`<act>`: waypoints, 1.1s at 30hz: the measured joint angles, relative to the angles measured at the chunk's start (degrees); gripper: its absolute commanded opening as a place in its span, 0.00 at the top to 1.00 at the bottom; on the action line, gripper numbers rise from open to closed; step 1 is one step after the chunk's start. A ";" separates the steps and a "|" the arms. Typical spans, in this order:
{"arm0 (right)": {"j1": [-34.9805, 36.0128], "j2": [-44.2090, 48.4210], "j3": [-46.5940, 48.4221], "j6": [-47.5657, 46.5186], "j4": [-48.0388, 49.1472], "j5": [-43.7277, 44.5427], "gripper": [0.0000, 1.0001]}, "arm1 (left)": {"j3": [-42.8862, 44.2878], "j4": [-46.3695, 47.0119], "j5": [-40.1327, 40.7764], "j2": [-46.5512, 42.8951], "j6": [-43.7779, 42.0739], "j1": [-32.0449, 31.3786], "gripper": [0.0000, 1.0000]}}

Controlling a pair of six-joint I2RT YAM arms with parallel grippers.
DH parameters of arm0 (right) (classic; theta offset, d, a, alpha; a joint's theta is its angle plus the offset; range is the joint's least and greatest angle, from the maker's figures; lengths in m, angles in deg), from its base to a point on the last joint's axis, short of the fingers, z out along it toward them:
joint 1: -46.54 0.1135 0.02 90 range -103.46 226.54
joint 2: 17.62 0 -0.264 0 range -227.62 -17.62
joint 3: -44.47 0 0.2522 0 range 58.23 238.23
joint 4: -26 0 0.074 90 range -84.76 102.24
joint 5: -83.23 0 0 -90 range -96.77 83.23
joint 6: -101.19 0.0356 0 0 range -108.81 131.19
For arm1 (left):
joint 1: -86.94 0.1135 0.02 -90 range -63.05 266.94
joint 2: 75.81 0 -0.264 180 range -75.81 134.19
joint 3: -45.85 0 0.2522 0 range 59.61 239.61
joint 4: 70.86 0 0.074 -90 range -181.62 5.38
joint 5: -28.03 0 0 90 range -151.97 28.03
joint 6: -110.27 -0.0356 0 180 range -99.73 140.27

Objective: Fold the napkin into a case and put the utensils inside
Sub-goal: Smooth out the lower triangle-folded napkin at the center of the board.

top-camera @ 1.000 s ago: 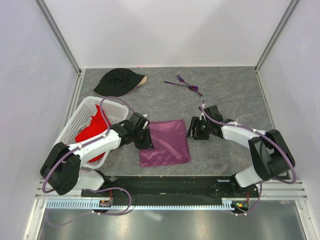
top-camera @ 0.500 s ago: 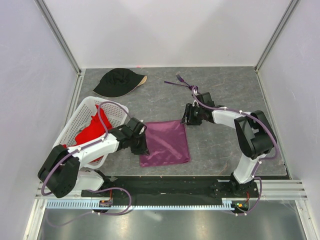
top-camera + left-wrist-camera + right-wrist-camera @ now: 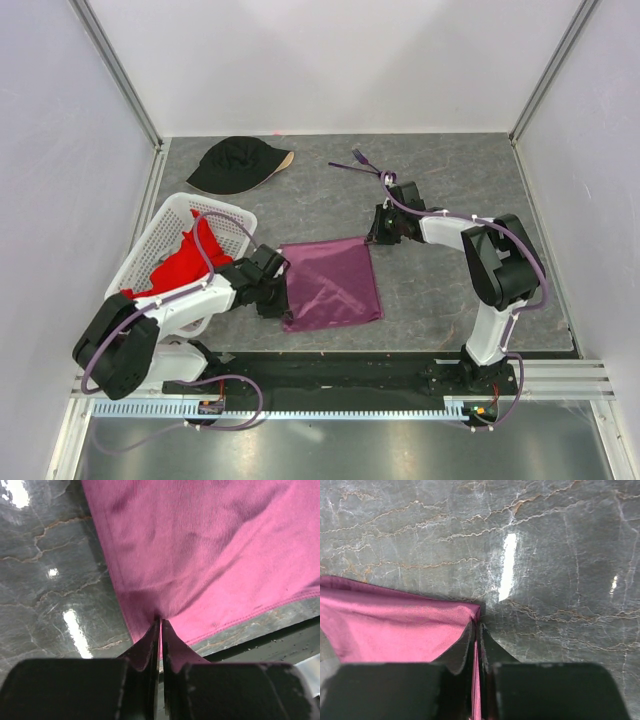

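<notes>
The square plum-purple cloth napkin (image 3: 330,285) is lying mostly flat on the grey marbled surface (image 3: 320,205) between the two arms. The left hand (image 3: 277,297) is pinching its left edge, fingers closed tight on the fabric toward the near corner. The right hand (image 3: 378,228) is clamping the cloth's far right corner likewise, while the thin purple plastic utensils (image 3: 368,168) are resting well apart, toward the far edge
</notes>
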State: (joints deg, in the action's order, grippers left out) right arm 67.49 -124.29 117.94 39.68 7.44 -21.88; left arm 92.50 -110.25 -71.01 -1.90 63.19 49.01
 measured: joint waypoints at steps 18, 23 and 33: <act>1.18 10.91 -8.13 0.72 -1.79 3.02 0.36 | 16.68 -6.01 1.09 -1.60 2.75 7.54 0.84; 6.23 19.91 -15.98 1.51 -2.12 1.62 0.33 | 26.29 -4.94 -0.37 11.02 -0.94 14.99 0.87; 12.26 27.30 -25.55 4.79 -3.34 2.67 0.44 | 27.65 -3.69 -1.42 19.54 -6.10 17.94 0.88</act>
State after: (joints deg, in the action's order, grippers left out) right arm 79.76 -96.99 92.39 44.47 4.10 -19.21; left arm 120.15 -113.94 -72.43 17.64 57.09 66.96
